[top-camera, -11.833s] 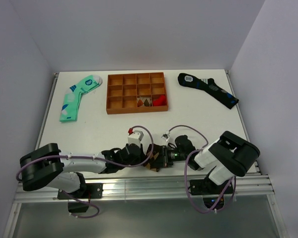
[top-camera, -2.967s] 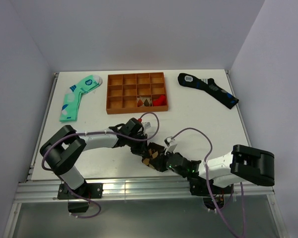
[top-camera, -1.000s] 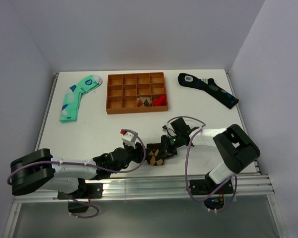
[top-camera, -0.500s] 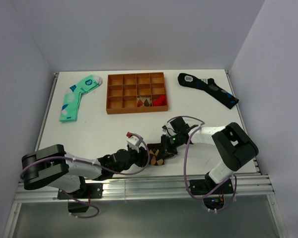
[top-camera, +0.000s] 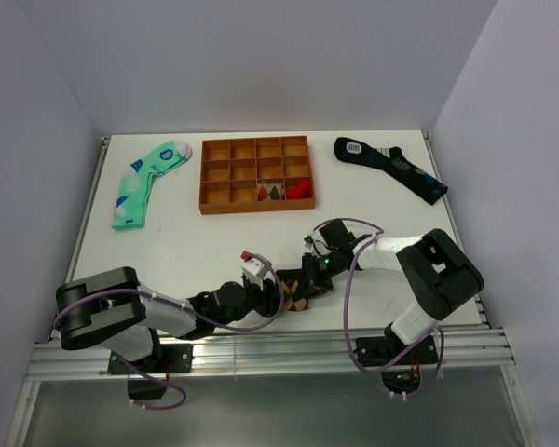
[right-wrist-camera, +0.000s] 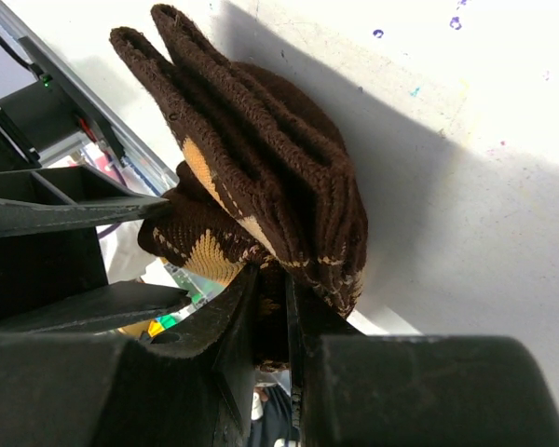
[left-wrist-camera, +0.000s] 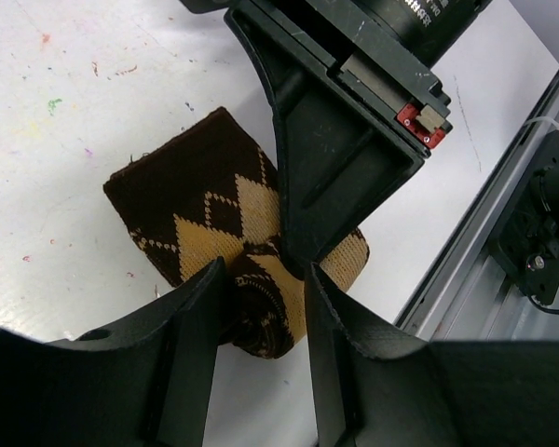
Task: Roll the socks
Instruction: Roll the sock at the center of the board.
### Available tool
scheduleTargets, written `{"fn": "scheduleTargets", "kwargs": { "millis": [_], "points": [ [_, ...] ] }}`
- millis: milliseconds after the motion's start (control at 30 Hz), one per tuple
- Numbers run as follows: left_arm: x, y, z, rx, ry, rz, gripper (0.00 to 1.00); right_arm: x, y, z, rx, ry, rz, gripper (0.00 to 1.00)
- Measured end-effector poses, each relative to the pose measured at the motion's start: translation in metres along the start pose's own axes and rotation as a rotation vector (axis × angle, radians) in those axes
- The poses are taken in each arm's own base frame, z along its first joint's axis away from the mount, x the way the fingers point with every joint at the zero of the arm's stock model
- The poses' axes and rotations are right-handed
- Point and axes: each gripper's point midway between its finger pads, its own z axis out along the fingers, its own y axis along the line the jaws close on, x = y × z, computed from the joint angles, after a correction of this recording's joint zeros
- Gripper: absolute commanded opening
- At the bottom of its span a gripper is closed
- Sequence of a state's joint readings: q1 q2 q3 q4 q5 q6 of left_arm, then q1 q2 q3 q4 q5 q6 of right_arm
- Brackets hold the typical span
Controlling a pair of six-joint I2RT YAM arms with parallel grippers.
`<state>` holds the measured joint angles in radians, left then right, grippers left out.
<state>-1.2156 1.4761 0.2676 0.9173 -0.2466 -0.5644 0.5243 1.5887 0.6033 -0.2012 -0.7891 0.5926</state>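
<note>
The socks, brown argyle with tan diamonds, lie as a rolled bundle near the table's front edge. My left gripper reaches in from the left. In the left wrist view its fingers straddle the coiled end of the socks, and the left gripper is partly open, closing on that end. My right gripper comes from the right and shows there as a black finger pressed into the roll. In the right wrist view the right gripper is shut on a fold of the socks.
An orange divided tray stands at the back centre with small items in it. A mint-green sock lies at the back left, a black-navy sock at the back right. The metal rail runs just in front of the bundle.
My left arm has swung its elbow and slid its gripper rightward onto the bundle. The right gripper and the socks have barely moved.
</note>
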Motion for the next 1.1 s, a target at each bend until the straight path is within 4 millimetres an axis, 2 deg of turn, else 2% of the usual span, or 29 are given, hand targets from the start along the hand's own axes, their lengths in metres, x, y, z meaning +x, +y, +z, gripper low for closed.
{"fn": "scheduleTargets", "kwargs": {
  "millis": [733,1100],
  "points": [
    [0.018,-0.002,0.003,0.039,0.029,-0.033,0.40,-0.001,0.000,0.000,-0.021,0.011,0.016,0.15],
    [0.021,-0.004,0.008,0.051,0.019,-0.075,0.29,-0.001,-0.002,-0.001,-0.022,0.010,0.023,0.15]
  ]
}}
